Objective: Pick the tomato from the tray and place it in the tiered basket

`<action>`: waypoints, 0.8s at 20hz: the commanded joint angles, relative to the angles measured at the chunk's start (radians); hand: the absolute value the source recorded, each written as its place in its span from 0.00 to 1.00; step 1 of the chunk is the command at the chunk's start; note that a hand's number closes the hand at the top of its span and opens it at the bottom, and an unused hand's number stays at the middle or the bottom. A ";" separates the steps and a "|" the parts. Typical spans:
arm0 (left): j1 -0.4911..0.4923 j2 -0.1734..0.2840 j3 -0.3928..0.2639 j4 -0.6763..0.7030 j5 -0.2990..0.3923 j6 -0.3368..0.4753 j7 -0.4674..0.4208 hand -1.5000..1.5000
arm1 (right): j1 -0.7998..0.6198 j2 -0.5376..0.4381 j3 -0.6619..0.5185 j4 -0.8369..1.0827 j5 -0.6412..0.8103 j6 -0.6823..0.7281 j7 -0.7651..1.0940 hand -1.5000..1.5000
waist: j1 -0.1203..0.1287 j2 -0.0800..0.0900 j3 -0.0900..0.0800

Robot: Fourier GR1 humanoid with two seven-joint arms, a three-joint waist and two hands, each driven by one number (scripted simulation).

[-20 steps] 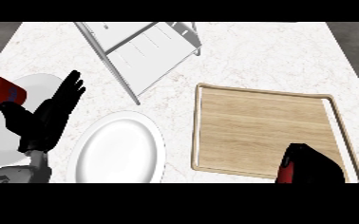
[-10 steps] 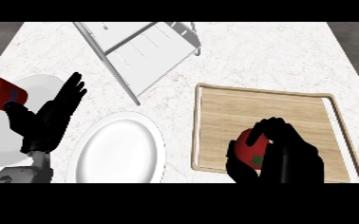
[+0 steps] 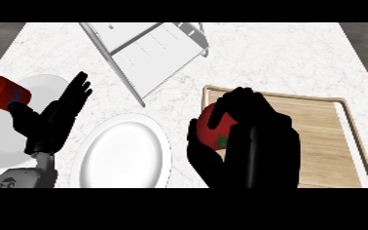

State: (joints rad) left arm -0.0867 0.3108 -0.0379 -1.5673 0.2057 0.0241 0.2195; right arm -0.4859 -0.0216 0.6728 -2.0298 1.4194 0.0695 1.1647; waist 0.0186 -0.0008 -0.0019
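Right robot hand curled round the tomato at the tray's left edge; carrying it well meant keeping that wrap and clearing the basket rim, left robot hand resting open beside the plate.

Right hand fingers curl around the tomato over the tray.

Bright even light, faint soft shadows, no glare
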 commanded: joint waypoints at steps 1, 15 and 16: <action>0.020 0.009 0.013 0.006 0.016 -0.027 -0.004 0.50 | -0.229 0.021 -0.028 0.096 -0.115 0.060 0.244 1.00 | 0.020 0.001 -0.001; -0.040 -0.021 -0.027 0.011 -0.028 -0.017 0.000 0.50 | -0.661 0.021 -0.230 0.705 -0.370 -0.176 0.190 1.00 | 0.063 0.011 -0.001; -0.063 -0.031 -0.026 0.035 -0.030 -0.011 -0.004 0.50 | -0.679 0.021 -0.240 0.741 -0.376 -0.193 0.192 1.00 | 0.061 0.014 -0.001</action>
State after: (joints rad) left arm -0.1354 0.2902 -0.0581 -1.5416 0.1866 0.0060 0.2204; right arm -1.0755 -0.0111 0.4517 -1.4353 1.0961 -0.0094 1.1810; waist 0.0735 0.0097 -0.0032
